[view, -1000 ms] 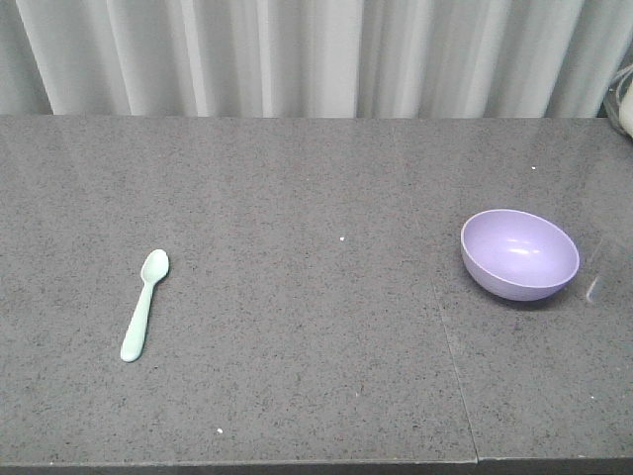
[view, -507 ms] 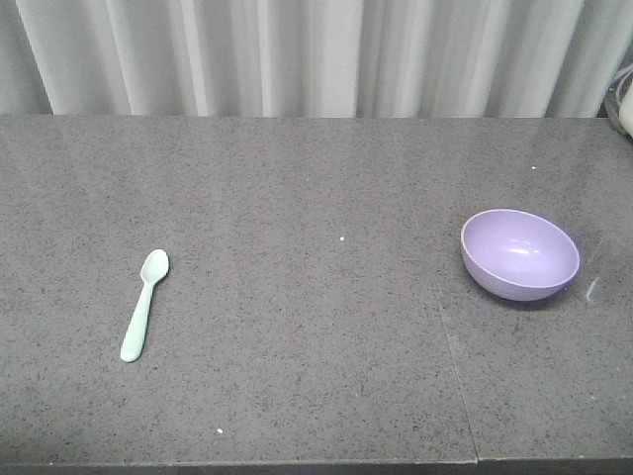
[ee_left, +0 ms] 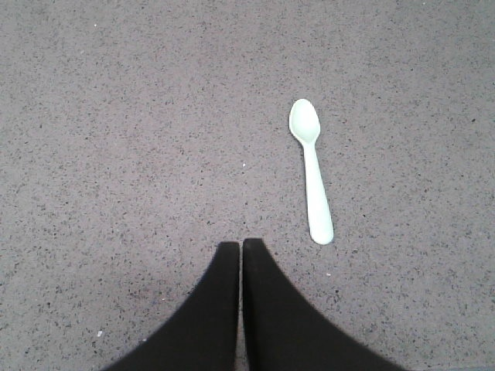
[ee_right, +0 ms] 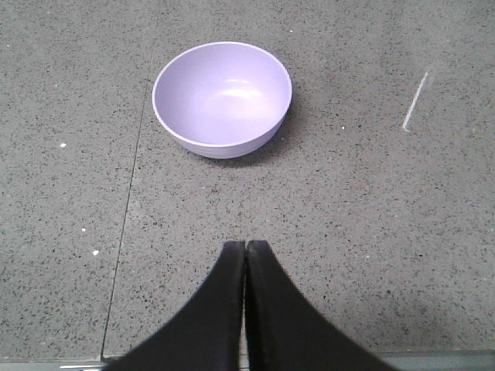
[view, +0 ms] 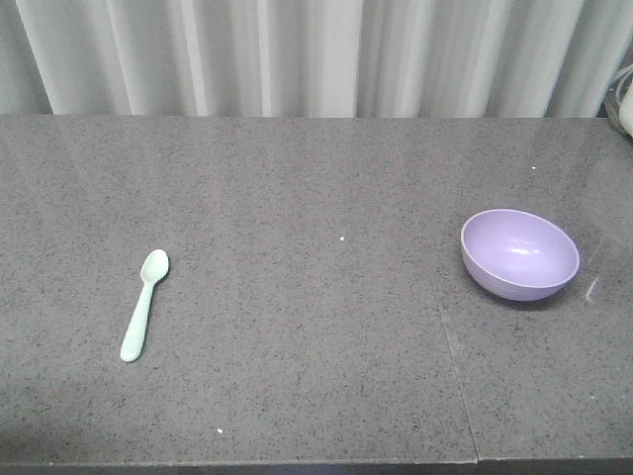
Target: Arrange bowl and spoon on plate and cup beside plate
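My left gripper (ee_left: pixel 242 246): jaws pressed together, empty.
spoon (ee_left: pixel 312 171): just ahead, slightly right; handle end nearest, long axis running nearly straight away from me.
My right gripper (ee_right: pixel 245 247): pinched closed, empty.
bowl (ee_right: pixel 222 97): straight ahead, upright.
Nearer arm: left for spoon, right for bowl.

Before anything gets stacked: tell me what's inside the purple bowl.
The bowl is empty: its lavender inside shows only a light glare. What lies under its base cannot be seen.

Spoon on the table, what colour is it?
The spoon is pale mint green; the left wrist view shows it best.
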Robot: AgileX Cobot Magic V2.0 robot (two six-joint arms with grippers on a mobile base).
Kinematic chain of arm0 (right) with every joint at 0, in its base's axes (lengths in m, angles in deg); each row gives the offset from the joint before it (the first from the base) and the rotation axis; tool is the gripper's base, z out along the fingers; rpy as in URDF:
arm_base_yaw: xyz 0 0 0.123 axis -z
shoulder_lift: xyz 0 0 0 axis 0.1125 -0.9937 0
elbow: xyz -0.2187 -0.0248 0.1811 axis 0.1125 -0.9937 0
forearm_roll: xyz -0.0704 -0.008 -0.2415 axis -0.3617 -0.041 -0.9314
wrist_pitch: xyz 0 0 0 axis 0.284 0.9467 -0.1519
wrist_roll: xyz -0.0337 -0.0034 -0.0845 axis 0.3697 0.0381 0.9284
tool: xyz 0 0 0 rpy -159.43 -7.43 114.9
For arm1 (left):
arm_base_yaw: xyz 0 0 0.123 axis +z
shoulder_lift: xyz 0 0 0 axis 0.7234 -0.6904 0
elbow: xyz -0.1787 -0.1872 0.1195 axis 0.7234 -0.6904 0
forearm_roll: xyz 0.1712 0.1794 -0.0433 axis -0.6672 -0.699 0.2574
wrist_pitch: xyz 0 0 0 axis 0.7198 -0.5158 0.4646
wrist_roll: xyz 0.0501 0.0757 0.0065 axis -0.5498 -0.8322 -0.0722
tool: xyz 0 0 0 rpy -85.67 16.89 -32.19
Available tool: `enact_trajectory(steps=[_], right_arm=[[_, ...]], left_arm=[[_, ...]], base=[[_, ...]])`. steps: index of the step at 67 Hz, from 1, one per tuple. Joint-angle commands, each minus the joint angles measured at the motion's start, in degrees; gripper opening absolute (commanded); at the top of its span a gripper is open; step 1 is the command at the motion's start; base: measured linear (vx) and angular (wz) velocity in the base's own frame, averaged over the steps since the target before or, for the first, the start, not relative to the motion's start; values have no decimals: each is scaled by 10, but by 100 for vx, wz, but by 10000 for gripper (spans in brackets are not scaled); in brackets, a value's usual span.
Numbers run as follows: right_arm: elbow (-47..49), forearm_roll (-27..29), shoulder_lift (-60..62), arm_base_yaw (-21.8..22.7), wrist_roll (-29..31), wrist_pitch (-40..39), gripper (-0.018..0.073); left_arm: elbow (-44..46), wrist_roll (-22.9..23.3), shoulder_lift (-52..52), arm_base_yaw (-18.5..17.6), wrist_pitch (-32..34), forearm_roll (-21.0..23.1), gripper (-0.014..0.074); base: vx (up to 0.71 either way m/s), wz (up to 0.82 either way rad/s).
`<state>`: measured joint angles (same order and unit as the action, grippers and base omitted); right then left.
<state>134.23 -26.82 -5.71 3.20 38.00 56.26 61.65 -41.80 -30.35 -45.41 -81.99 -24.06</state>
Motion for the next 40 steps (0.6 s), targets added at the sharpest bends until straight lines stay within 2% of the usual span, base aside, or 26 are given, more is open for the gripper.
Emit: enact_trajectory(steps=[1,7,13,25,31,36,40], right_arm=[[18,-3,-4,1,6,-31,15],[18,-3,-4,1,6,-31,68],[18,-3,-4,1,7,-31,146],[18,-3,-4,1,9,-31,347],[18,-4,-4,1,9,-33,419],[18,-4,-4,1,9,-35,451],[18,-4,-4,1,9,-35,456]], left_arm=[[20,0,2,0,31,7,8],[20,0,2,0,31,7,41],[20,0,2,0,31,7,111],[20,0,2,0,32,7,363],[20,1,2,0,37,7,484],[20,1,2,0,37,7,559],[20,1,2,0,35,7,584]], base=[[0,0],[0,0],[0,0],[0,0],[0,0],[0,0],[0,0]])
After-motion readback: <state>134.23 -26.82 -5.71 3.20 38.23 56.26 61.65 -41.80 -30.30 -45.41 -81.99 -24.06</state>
